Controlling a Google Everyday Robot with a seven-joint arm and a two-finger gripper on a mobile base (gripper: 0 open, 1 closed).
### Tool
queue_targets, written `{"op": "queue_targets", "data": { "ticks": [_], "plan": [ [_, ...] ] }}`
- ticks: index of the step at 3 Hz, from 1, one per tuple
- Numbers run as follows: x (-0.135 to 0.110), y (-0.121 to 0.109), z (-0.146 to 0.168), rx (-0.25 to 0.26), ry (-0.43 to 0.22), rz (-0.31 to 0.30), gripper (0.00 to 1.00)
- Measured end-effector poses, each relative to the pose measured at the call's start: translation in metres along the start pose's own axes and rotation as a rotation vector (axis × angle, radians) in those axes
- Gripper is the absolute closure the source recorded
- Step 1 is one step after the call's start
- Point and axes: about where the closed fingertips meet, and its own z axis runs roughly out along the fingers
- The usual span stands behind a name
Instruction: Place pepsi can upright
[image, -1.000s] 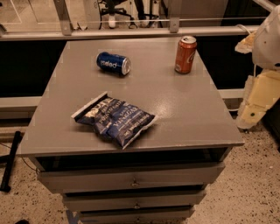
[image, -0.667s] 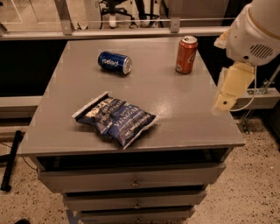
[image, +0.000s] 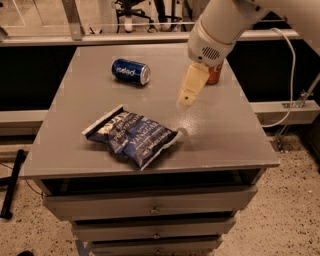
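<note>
Pepsi can (image: 131, 71) on its side on the table (image: 220, 135), apart from the gripper (image: 184, 101) above the tabletop, its grip impossible to tell.

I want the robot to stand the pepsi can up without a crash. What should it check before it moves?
1. Pepsi can found: ok, near the back edge of the table.
2. Can upright: not ok, it lies on its side.
3. Gripper at the can: not ok, it hangs over the table's middle, apart from it.
4. Way to the can free: ok, only bare tabletop between them; the chip bag lies nearer the front.
5. Room beside the orange-red can: cannot tell, the arm hides most of it.
</note>
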Motion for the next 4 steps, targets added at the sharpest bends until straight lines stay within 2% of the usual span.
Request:
{"op": "queue_targets", "data": {
  "ticks": [1, 2, 3, 4],
  "plan": [
    [-0.004, 0.000, 0.002, 0.002, -0.011, -0.005, 0.00],
    [-0.037, -0.020, 0.023, 0.012, -0.080, -0.023, 0.00],
    [-0.075, -0.052, 0.053, 0.028, -0.155, -0.001, 0.00],
    [-0.105, -0.084, 0.087, 0.037, -0.207, 0.064, 0.00]
  ]
}}
